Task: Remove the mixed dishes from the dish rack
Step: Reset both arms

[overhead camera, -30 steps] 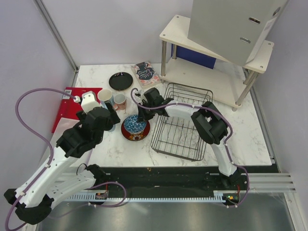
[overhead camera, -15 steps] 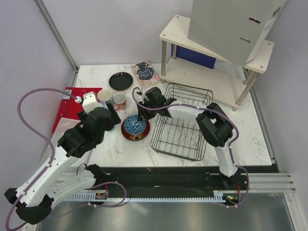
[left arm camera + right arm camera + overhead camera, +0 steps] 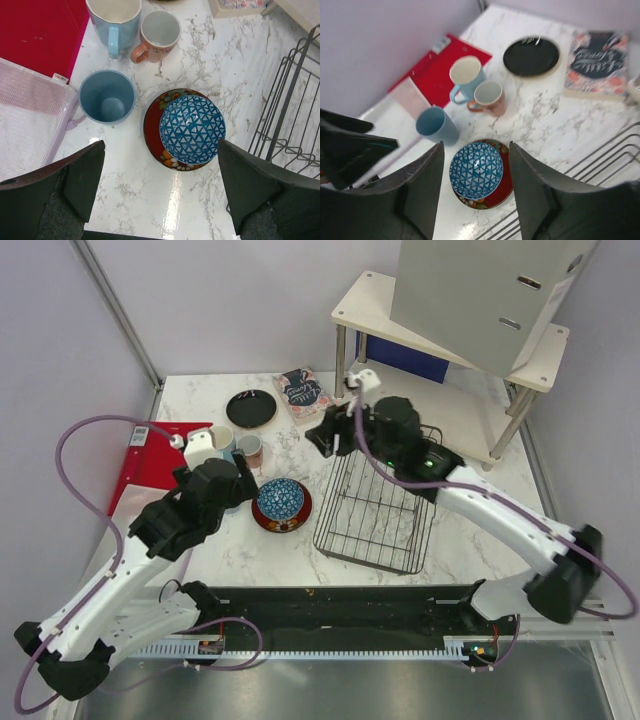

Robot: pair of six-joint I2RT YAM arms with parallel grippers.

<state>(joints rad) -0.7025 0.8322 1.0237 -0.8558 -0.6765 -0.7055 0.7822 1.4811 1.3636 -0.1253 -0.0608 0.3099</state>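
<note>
White marble tabletop [image 3: 250, 550] fills the walled cell, and the dish rack [image 3: 385, 515] lies right of centre with only bare wire showing, no dish visible inside. The unloaded pieces crowd just left of it: a blue-and-white bowl [image 3: 192, 130] sits on a dark red-brown plate [image 3: 152, 135], with a light-blue cup [image 3: 107, 96] just beside that plate. A taller light-blue cup [image 3: 114, 15] and a salmon-pink mug [image 3: 159, 31] stand close together behind them, and a black plate [image 3: 250, 408] lies farther back. The left gripper [image 3: 236, 483] hovers over this cluster with its fingers spread and nothing between them. The right gripper [image 3: 328, 438] hangs above the rack's far left corner, likewise apart and empty. The main risk seems to be the crowding: if the left arm drops or sweeps sideways, a finger could tip the nearer cup or nudge the bowl off its plate, since the bowl only rests there. A low move by the right arm could catch the rack's upright wires and drag the whole basket into the plate beside it. Around them lie a patterned booklet [image 3: 302, 392], a red mat [image 3: 150, 455] with a mesh pouch [image 3: 30, 115] on it, and a white shelf [image 3: 440, 390] hemming in the rack's far side.
</note>
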